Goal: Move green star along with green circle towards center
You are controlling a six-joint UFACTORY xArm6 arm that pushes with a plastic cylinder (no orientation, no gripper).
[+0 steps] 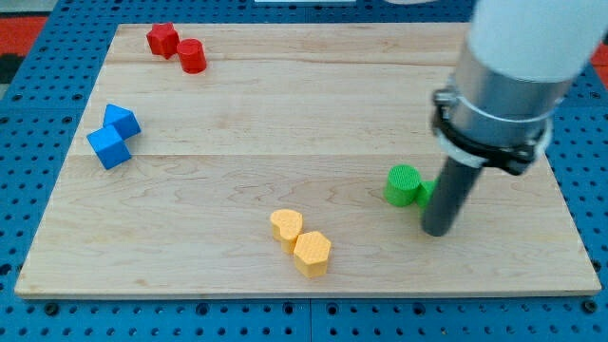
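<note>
Camera view, my tip: my tip point(436, 231) rests on the wooden board point(285, 114) at the view's right, just beside the green blocks. The rod carries no jaws or hand, so there is nothing that opens or closes.
Camera view, task blocks: the green circle point(404, 185) stands right of the board's centre. The green star point(427, 192) is touching it on the right side, but the rod hides most of it, so I cannot confirm its shape.
Camera view, other blocks: a red pair point(177, 47) at the top left, a blue pair point(113, 136) at the left, a yellow pair point(301, 242) at the bottom centre. All are well apart from the green ones.
Step in hand: I judge the push is only beginning.
How to do it well: the tip should go behind the star on its right side and press toward the view's left, a little upward, so both greens slide together. A push off the middle line may turn the star and separate the pair.
Materials: the board is pale smooth wood with long planks; the blocks look like matte plastic; the circle has fine ridges on its side; the rod is dark and smooth.
</note>
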